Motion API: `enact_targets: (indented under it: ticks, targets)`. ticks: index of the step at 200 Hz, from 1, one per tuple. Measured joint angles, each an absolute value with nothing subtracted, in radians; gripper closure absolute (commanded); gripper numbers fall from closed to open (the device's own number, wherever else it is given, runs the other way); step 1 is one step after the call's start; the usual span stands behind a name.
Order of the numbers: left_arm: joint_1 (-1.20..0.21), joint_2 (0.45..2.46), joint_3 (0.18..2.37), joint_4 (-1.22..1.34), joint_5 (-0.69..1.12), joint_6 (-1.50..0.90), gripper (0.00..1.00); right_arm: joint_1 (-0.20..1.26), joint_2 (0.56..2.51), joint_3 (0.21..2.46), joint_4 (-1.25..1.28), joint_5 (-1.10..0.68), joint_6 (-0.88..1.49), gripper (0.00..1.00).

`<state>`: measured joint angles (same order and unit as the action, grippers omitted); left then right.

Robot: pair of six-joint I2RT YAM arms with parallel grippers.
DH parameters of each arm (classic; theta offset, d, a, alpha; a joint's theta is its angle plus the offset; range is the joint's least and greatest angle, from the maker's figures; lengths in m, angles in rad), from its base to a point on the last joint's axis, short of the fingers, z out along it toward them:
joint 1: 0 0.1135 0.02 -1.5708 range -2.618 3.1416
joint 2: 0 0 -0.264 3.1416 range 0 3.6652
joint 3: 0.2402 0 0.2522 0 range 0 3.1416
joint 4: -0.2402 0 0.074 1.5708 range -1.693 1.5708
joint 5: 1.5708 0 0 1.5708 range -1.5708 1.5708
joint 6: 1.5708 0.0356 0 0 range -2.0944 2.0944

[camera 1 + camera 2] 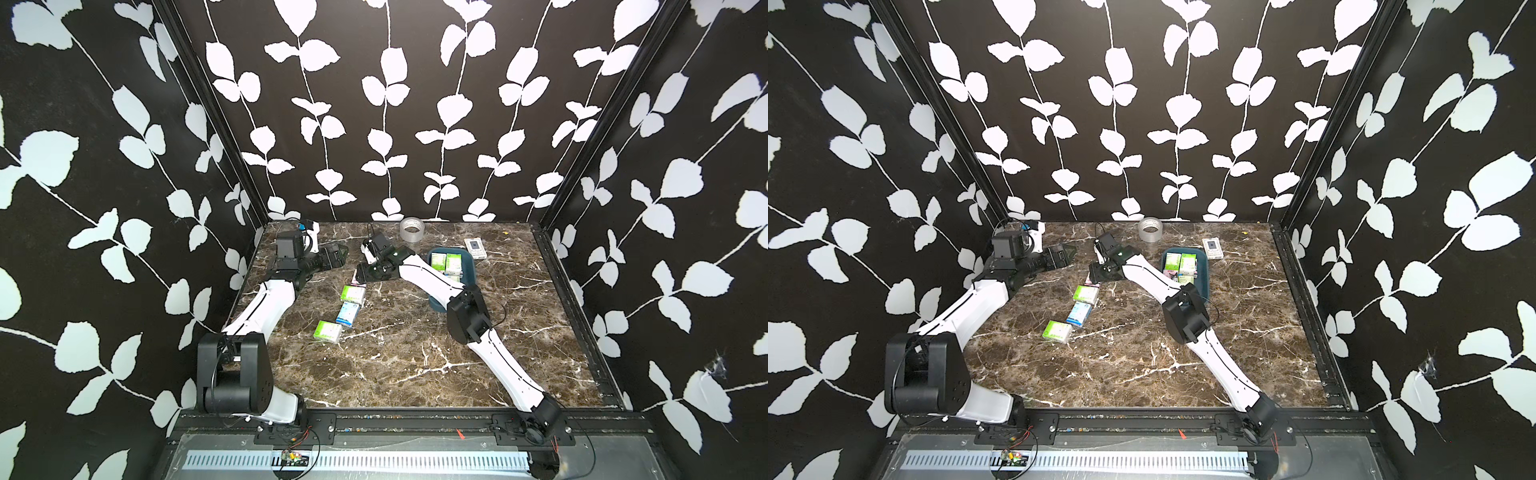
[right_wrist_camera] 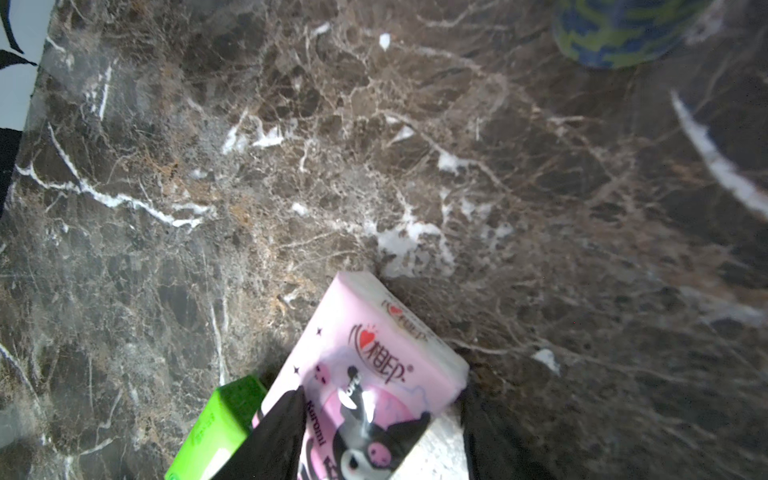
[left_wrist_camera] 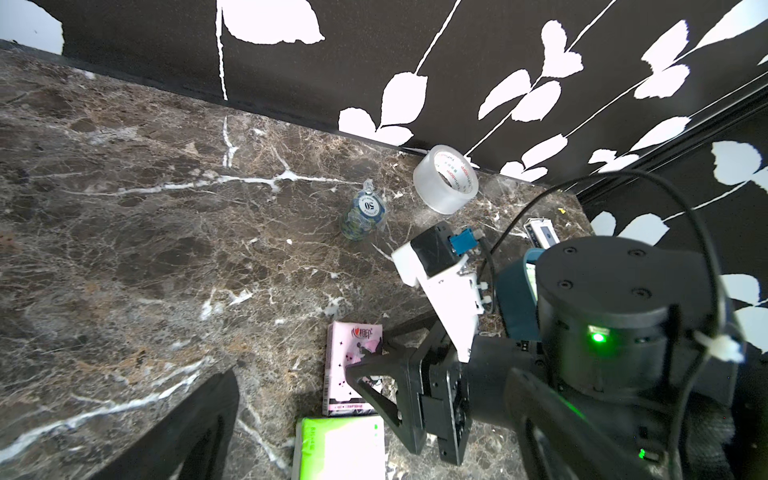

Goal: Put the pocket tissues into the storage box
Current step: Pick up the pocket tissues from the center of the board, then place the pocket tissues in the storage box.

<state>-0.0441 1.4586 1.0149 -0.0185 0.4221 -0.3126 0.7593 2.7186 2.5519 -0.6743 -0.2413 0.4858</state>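
A pink cartoon-printed pack of pocket tissues [image 2: 374, 353] lies flat on the marble. My right gripper [image 2: 382, 399] is open and straddles it: one finger overlaps its long edge and the other sits by its corner. In both top views the right gripper [image 1: 360, 276] hides most of this pack. Three more packs lie in a row toward the front: green [image 1: 353, 294], blue [image 1: 347, 313], green [image 1: 328, 331]. The teal storage box [image 1: 471, 266] holds several packs [image 1: 1179, 262], and the right forearm crosses over it. My left gripper [image 1: 338, 253] hovers open at the back left, holding nothing.
A tape roll [image 1: 411, 228] stands by the back wall. A white gadget [image 1: 475, 248] lies behind the box. A wrapped stack of chips [image 3: 363, 214] sits near the back, behind the right wrist. Patterned walls close in three sides.
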Motion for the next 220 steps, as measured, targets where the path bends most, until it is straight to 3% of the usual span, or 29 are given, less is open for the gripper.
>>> enact_targets:
  ticks: [57, 106, 139, 220]
  targets:
    - [-0.038, 1.454, 1.015, -0.036, 0.409, -0.292, 0.01, 0.767, 2.72, 2.572, -0.674, -0.242, 0.493, 1.0]
    - [-0.032, 1.452, 1.015, -0.047, 0.403, -0.287, 0.01, 0.757, 2.718, 2.564, -0.654, -0.253, 0.515, 1.0]
    - [-0.032, 1.435, 1.015, -0.049, 0.407, -0.292, 0.01, 0.741, 2.632, 2.416, -0.592, -0.266, 0.515, 1.0]
    - [-0.081, 1.493, 1.088, 0.015, 0.437, -0.381, 0.01, 0.551, 2.05, 1.872, -0.401, -0.297, 0.469, 1.0]
